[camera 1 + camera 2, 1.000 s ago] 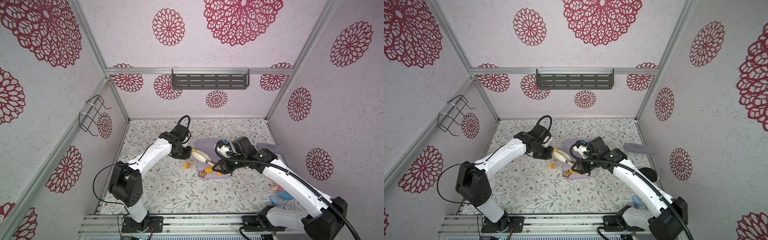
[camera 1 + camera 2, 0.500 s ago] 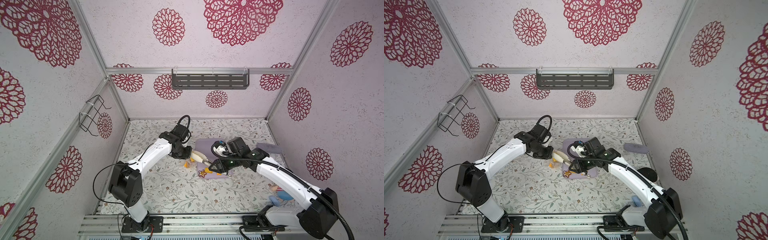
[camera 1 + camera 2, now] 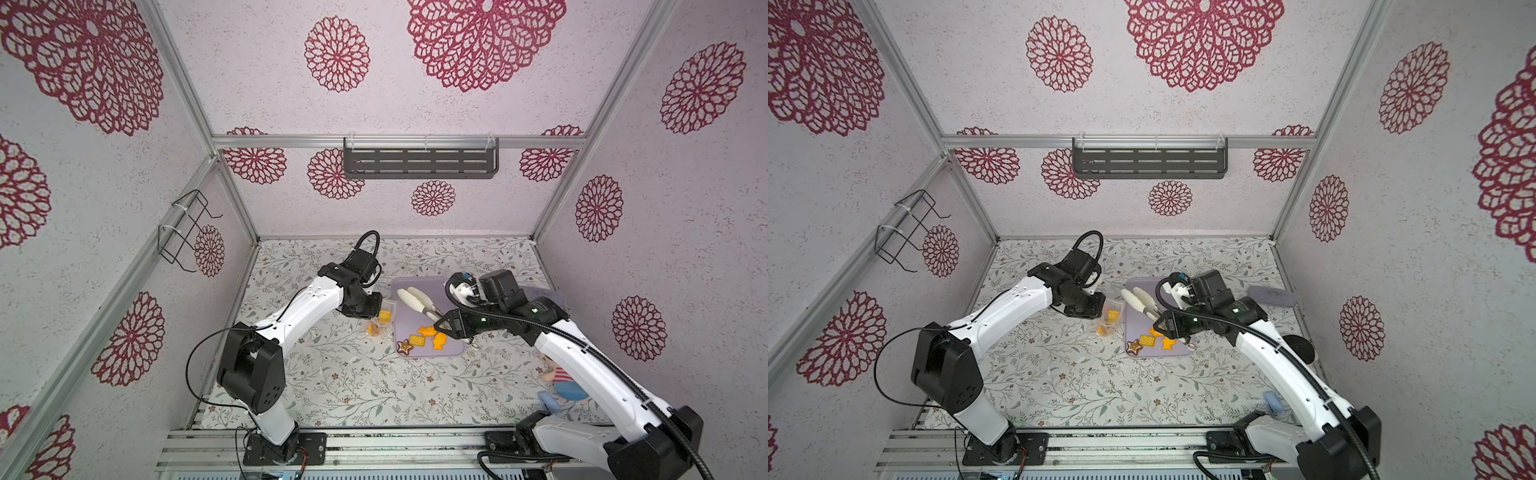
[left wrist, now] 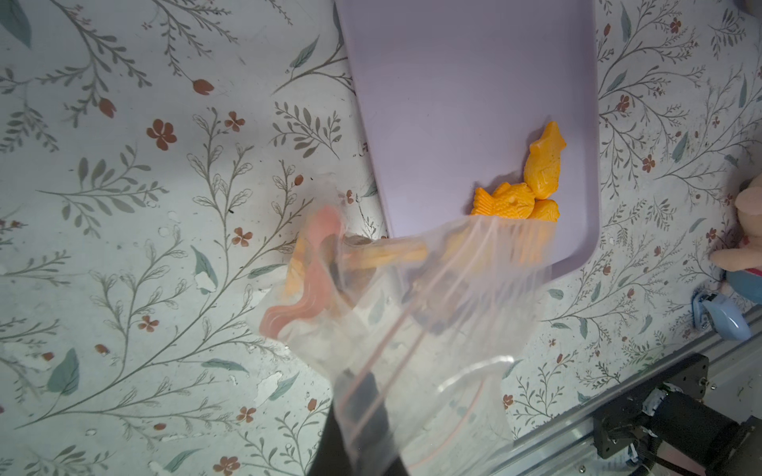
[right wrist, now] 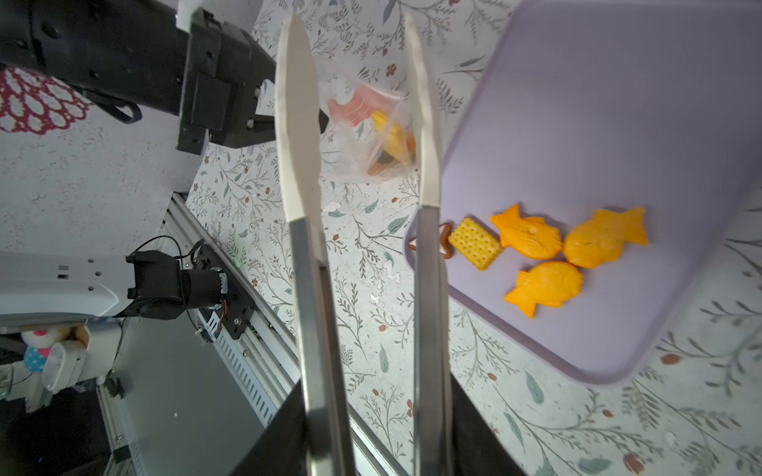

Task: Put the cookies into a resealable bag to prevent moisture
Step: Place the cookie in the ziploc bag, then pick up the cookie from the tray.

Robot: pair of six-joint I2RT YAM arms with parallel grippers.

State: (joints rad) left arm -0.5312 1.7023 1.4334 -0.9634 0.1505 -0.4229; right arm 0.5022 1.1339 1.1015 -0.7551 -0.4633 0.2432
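Observation:
The resealable bag [image 3: 380, 322] hangs just off the lavender tray's [image 3: 432, 284] left edge, with orange cookies [image 4: 387, 255] inside it. My left gripper [image 3: 375, 306] is shut on the bag's top edge [image 4: 412, 321]. Several cookies [image 5: 536, 247] lie in the tray's near corner: orange fish, a yellow square and a brown star [image 5: 445, 243]. My right gripper [image 3: 442, 324] is part open, holding the metal tongs [image 3: 415, 301]. Their white tips [image 5: 297, 123] stand apart with nothing between them, pointing at the bag [image 5: 371, 136].
A plush toy [image 3: 561, 382] lies at the front right by the right arm's base. A grey flat object [image 3: 1271, 296] and a black disc [image 3: 1296, 347] sit right of the tray. A dark shelf [image 3: 419, 162] hangs on the back wall, a wire rack [image 3: 187, 228] on the left wall.
My right gripper has drawn the tongs back from the bag's mouth toward the tray, and their tips have spread a little. The left gripper and the bag have stayed put.

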